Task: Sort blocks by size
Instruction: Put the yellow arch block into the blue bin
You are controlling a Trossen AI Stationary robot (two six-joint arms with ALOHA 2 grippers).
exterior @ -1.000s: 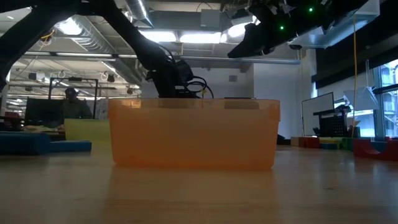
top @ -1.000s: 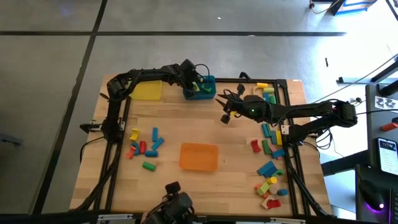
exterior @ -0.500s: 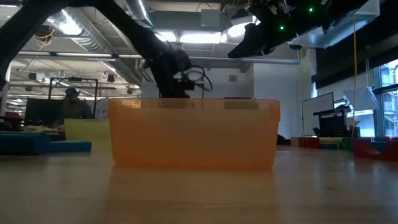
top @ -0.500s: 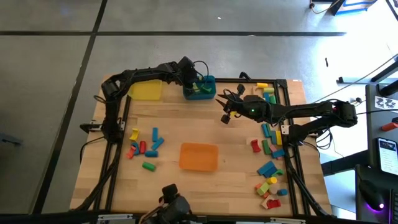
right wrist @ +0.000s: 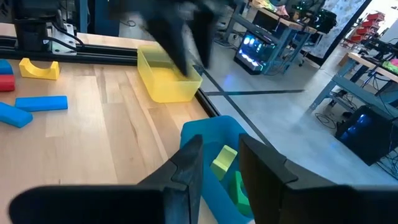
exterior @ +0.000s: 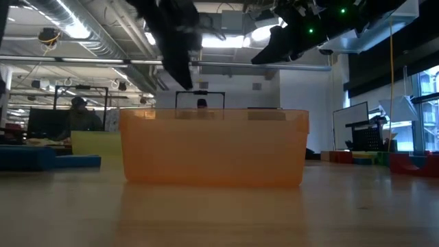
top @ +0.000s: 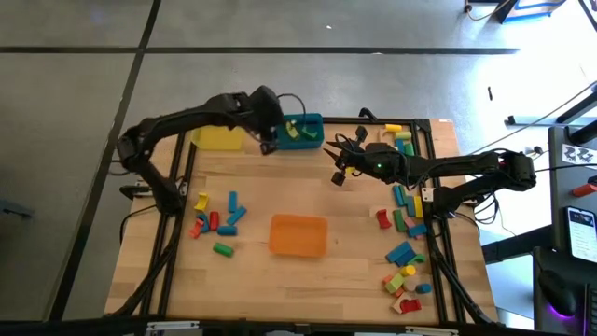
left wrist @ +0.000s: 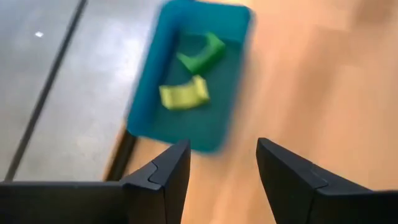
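Bare table (top: 280, 182) runs across frame centre; the orange bin (top: 298, 234) blocks lower centre, block clusters (top: 216, 217) crowd both sides.

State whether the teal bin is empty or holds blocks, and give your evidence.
Not empty. The teal bin holds a green block and a yellow block, both lying on its floor in the left wrist view.

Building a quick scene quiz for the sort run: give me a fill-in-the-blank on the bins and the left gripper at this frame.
1. The teal bin holds a yellow block and a ____ block.
2. The left gripper hangs with its fingers ____ and nothing between them.
3. The bin at the table's middle, the orange bin, is ____ in colour.
4. The yellow bin sits to the ____ of the teal bin in the high view.

Missing words: green; open; orange; left
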